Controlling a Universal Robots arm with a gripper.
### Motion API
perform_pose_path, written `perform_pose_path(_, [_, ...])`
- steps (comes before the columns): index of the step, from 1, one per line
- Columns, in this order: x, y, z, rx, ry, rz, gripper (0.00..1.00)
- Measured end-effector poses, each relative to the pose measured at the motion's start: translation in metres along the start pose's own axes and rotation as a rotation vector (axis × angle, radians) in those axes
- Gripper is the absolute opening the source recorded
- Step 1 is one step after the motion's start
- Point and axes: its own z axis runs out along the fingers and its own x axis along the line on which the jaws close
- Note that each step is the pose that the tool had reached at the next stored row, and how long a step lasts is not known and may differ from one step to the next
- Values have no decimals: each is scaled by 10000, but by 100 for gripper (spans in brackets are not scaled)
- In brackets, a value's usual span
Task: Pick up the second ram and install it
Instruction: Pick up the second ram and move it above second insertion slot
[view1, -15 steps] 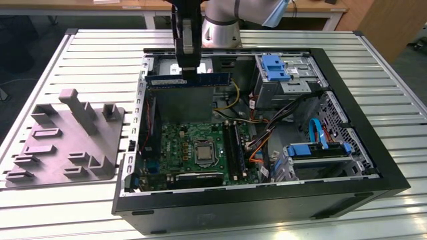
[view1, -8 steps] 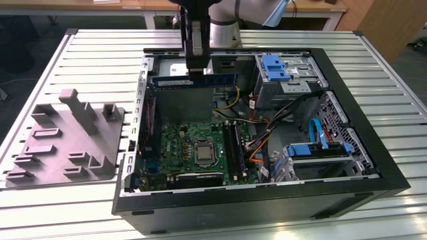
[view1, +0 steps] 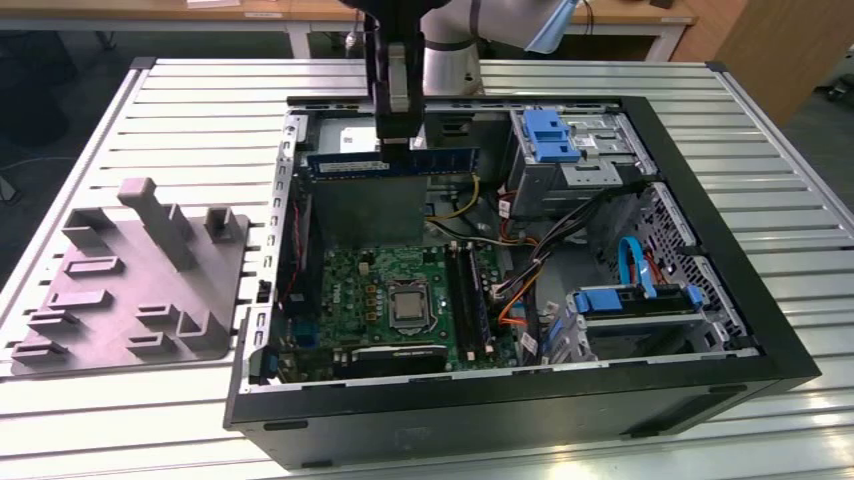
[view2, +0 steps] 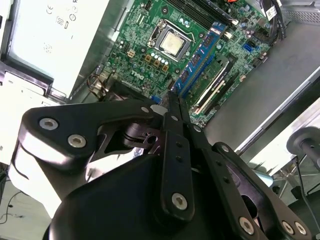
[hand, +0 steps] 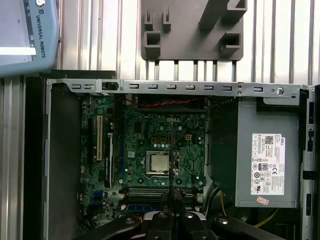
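The second ram (view1: 447, 160), a blue-green stick with black chips, hangs level above the back of the open computer case (view1: 721, 250). My gripper (view1: 398, 140) is shut on its middle. In the second wrist view the ram (view2: 202, 52) sticks out from the closed fingertips (view2: 172, 100), over the green motherboard (view2: 145, 45). In the first wrist view the gripper (hand: 172, 200) is above the long black memory slots (hand: 150, 192) beside the processor (hand: 159, 162). In the exterior view the slots (view1: 467, 295) lie well below and nearer than the ram.
A grey plastic fixture (view1: 134, 270) with upright pegs sits on the slatted table at the exterior view's left. Inside the case are a grey power supply (hand: 267, 160), blue drive brackets (view1: 550, 135) and loose coloured cables (view1: 514, 300). The case walls stand up around the motherboard.
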Motion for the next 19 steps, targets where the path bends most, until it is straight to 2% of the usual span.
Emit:
perform_pose_path(6, [0,-14,56,-1,1,0,11])
perform_pose_path(19, [2,-135,171,-12,0,0,11])
